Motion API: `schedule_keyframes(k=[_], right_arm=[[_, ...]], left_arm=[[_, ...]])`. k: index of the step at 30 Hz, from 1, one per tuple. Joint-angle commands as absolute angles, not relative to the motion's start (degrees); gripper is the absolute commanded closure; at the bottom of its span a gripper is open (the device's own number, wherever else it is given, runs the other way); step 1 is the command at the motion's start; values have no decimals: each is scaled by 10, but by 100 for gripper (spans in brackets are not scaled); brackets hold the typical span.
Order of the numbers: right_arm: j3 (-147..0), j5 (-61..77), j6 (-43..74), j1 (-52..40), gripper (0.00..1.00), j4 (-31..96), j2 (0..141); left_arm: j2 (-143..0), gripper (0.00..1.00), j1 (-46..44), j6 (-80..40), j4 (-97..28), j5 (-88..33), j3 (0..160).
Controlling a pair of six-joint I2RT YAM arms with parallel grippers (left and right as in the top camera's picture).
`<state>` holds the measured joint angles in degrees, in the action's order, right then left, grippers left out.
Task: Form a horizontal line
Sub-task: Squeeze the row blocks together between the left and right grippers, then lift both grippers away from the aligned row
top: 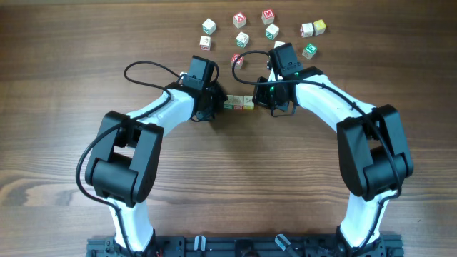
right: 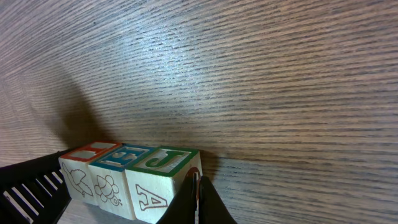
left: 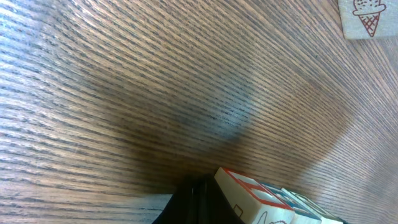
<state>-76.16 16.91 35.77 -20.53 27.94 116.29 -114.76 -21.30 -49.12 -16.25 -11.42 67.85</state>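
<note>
The horizontal line (top: 239,104) is a short row of three letter cubes touching edge to edge, between my two grippers. In the right wrist view the row (right: 127,177) shows a red-topped, a blue-topped and a green-topped J cube. My right gripper (right: 196,198) is shut and empty, its tips against the row's right end; it also shows in the overhead view (top: 265,101). My left gripper (left: 198,202) is shut and empty, against the red-edged cube (left: 258,198) at the row's left end; it also shows in the overhead view (top: 216,104).
Several loose letter cubes lie scattered at the back, among them a green one (top: 208,27), a red one (top: 268,15) and a yellowish one (top: 319,27). A loose cube with an ice-cream drawing (left: 369,17) shows in the left wrist view.
</note>
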Motion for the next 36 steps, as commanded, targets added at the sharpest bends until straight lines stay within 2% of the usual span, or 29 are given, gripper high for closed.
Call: schedule_keyframes(k=[1, 10, 14, 19, 36], right_arm=[[-756, 179, 360, -206, 95, 273, 1149], [-756, 179, 360, -206, 94, 272, 1149], [-756, 178, 360, -206, 84, 274, 1149], [-756, 178, 360, -206, 77, 276, 1149], [-756, 133, 360, -206, 76, 316, 1149]], left_arm=[[-1171, 96, -223, -482, -174, -116, 662], [-1171, 96, -223, -482, -174, -115, 662], [-1171, 96, -223, -482, -174, -115, 662], [-1171, 96, -223, -482, -176, -115, 662], [-1171, 96, -223, -482, -176, -112, 662]])
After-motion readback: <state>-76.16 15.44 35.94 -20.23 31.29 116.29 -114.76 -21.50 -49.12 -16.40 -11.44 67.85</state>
